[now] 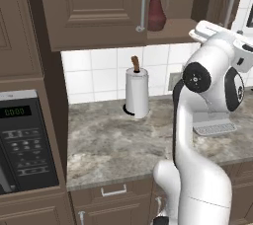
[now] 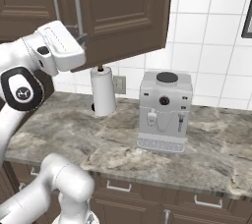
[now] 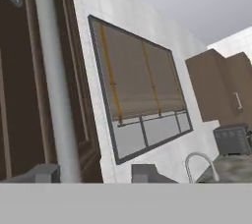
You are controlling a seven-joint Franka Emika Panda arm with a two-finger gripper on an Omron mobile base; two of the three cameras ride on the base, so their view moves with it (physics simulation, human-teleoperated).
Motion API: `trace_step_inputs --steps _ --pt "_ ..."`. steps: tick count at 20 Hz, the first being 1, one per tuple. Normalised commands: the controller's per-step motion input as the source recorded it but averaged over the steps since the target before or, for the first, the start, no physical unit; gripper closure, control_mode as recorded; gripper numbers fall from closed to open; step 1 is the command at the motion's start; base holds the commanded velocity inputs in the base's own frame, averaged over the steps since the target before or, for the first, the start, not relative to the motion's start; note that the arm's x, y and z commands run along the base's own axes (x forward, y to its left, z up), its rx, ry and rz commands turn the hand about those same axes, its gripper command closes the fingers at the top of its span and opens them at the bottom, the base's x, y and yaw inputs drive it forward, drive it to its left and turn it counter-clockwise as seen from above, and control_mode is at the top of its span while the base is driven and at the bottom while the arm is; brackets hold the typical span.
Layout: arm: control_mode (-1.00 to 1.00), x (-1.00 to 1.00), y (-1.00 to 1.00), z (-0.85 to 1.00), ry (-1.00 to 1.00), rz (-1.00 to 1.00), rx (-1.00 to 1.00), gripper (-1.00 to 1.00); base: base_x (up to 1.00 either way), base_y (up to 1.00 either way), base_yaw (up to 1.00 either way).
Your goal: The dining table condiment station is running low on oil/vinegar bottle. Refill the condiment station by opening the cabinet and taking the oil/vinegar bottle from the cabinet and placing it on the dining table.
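Note:
The oil/vinegar bottle (image 1: 157,11), dark red with a thin neck, stands on the shelf of the cabinet (image 1: 94,7). The cabinet's right door (image 2: 123,12) is swung open. My gripper (image 3: 93,174) is at the lower end of that door's silver bar handle (image 3: 55,95), which runs between my fingertips (image 3: 45,173). The bar lies close to one fingertip and a gap shows on the other side, so the gripper is open around it. In the right base view the gripper (image 2: 81,37) sits at the handle's foot (image 2: 76,2). The dining table is out of view.
A white paper-towel roll (image 1: 137,93) and a coffee machine (image 2: 164,111) stand on the marbled wall counter (image 1: 113,145). A microwave (image 1: 24,140) is built in at the left. Drawer fronts (image 2: 120,186) run below the counter. A window (image 3: 140,95) and a faucet (image 3: 197,164) lie beyond the door.

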Motion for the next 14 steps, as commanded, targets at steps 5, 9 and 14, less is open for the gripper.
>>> trace_step_inputs --steps 5,9,14 --pt "-1.0 -1.0 0.09 0.44 0.04 -0.21 0.03 -1.0 0.0 0.0 0.0" --pt "-1.0 -0.95 0.61 0.69 0.23 -0.12 0.04 -1.0 0.0 0.0 0.0" --pt "-1.0 -0.67 0.74 0.52 0.35 -0.06 0.11 -1.0 0.0 0.0 0.0"
